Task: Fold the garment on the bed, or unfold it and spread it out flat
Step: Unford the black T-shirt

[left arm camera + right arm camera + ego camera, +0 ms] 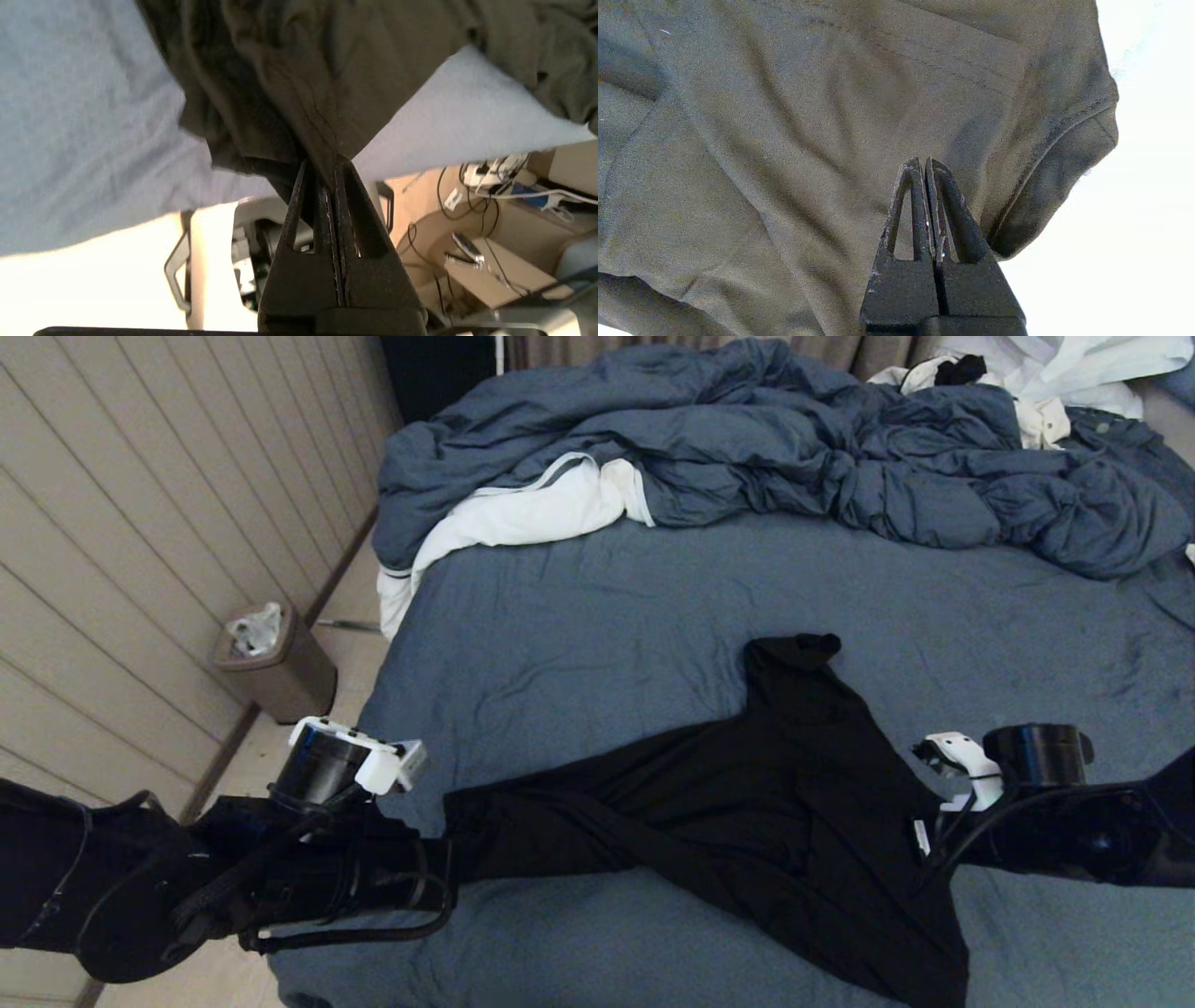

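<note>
The black garment [766, 793] lies crumpled and drawn out sideways on the near part of the bed [607, 616]. One sleeve points toward the far side. My left gripper [448, 863] is at the garment's left end, near the bed's left edge. In the left wrist view this gripper [327, 161] is shut on a pinch of the garment [303, 70], which pulls up into the fingertips. My right gripper [931, 854] is at the garment's right side, by a small white label. In the right wrist view it [924, 161] is shut, with the garment [784, 116] lying behind the tips and no cloth visible between them.
A rumpled blue duvet [794, 448] with white lining fills the far side of the bed. A white clothes pile [1074, 373] sits at the far right. A bin [275, 663] stands on the floor by the panelled wall on the left. Cables and boxes [490, 196] lie on the floor.
</note>
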Controlling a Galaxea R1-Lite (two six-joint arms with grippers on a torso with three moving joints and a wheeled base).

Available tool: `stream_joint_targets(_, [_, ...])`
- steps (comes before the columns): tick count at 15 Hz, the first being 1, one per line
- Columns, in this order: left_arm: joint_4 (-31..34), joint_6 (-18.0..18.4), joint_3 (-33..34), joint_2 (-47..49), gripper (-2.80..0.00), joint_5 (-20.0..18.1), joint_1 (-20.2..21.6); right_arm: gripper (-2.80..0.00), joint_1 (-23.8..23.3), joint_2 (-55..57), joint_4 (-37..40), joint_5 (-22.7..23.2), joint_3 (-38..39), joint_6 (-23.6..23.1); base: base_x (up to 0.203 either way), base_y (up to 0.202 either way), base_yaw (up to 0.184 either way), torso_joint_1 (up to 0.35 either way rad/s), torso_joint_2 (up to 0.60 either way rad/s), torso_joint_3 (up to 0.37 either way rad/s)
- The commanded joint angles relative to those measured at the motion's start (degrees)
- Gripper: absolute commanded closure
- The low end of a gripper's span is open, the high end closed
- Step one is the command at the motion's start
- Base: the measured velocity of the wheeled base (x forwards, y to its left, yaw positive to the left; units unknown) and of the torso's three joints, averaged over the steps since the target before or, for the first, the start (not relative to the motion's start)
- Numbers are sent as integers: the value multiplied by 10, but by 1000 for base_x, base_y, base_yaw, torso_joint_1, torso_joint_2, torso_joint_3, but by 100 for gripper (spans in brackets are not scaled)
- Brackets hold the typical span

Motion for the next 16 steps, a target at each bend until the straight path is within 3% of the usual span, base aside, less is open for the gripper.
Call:
stream_joint_targets(1, [-14, -2, 9, 18, -280, 3, -1, 0, 0, 2, -2, 1, 0, -1, 0, 0, 0, 0, 0, 0])
stream_joint_targets(5, [-15, -2, 14, -4, -280, 1, -8, 0, 0, 2, -2, 1, 0, -1, 0, 0, 0, 0, 0, 0])
stream_joint_targets(8, [-12, -2, 9, -73, -280, 3, -10, 0, 0, 2, -2, 1, 0, -1, 0, 0, 0, 0, 0, 0])
stream_joint_targets(10, [4, -2, -41, -78, -280, 4, -19, 0, 1, 3, -2, 1, 1, -1, 0, 0, 0, 0, 0, 0])
stream_joint_targets(16, [77, -4, -239, 145, -280, 10, -67, 0, 0, 5, -2, 1, 1, -1, 0, 0, 0, 0, 0, 0])
